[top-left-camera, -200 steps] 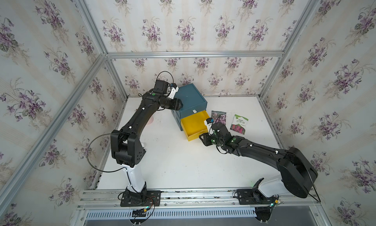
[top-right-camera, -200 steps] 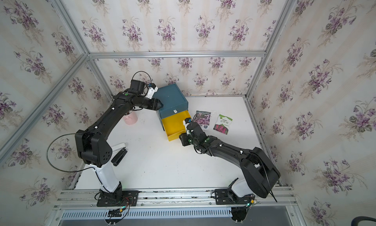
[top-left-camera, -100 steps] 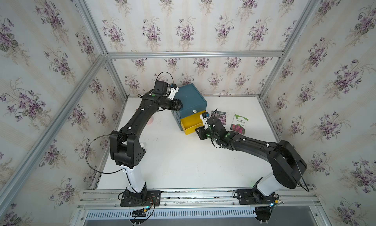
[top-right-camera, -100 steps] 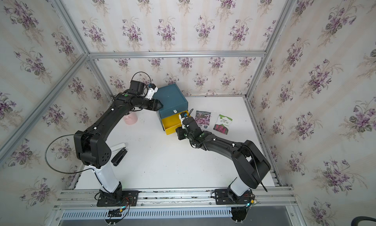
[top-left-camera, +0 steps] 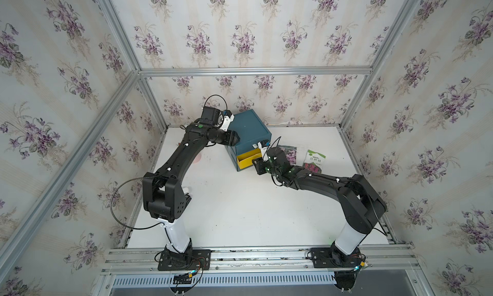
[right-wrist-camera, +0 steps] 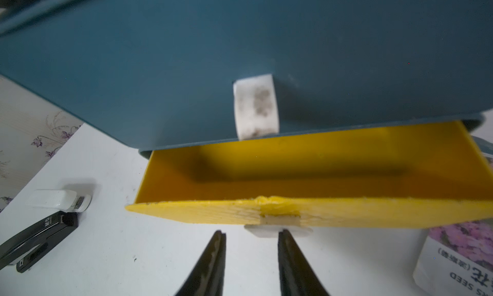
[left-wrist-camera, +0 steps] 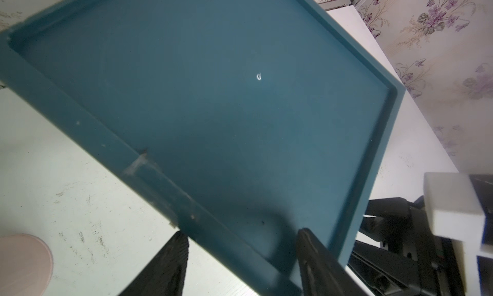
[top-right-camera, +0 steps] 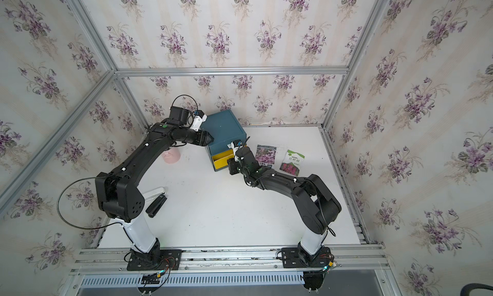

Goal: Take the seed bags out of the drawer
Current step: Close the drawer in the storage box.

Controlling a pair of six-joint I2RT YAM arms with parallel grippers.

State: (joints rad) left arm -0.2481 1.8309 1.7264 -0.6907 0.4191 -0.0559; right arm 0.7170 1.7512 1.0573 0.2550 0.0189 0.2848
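Two seed bags lie on the table right of the teal cabinet (top-left-camera: 249,129): a pink-purple one (top-left-camera: 291,153) (top-right-camera: 266,154) (right-wrist-camera: 464,254) and a white-green one (top-left-camera: 315,161) (top-right-camera: 292,162). The yellow drawer (top-left-camera: 249,158) (top-right-camera: 222,158) (right-wrist-camera: 293,174) stands partly open, and the part of its inside that shows is bare. My right gripper (top-left-camera: 256,165) (top-right-camera: 231,166) (right-wrist-camera: 252,232) is open just in front of the drawer's white handle tab (right-wrist-camera: 277,229), with nothing between its fingers. My left gripper (top-left-camera: 236,138) (top-right-camera: 210,139) (left-wrist-camera: 242,233) is shut on the cabinet's top rim at a front corner.
A black stapler (top-right-camera: 156,205) (right-wrist-camera: 37,236) and a white object (top-right-camera: 156,192) (right-wrist-camera: 61,198) lie near the left arm's base. A pink round thing (top-right-camera: 172,156) (left-wrist-camera: 21,262) sits left of the cabinet. The upper teal drawer has a white tab (right-wrist-camera: 256,105).
My right gripper has moved toward the cabinet, and the yellow drawer has slid in from far out to only partly open. The left arm has not moved.
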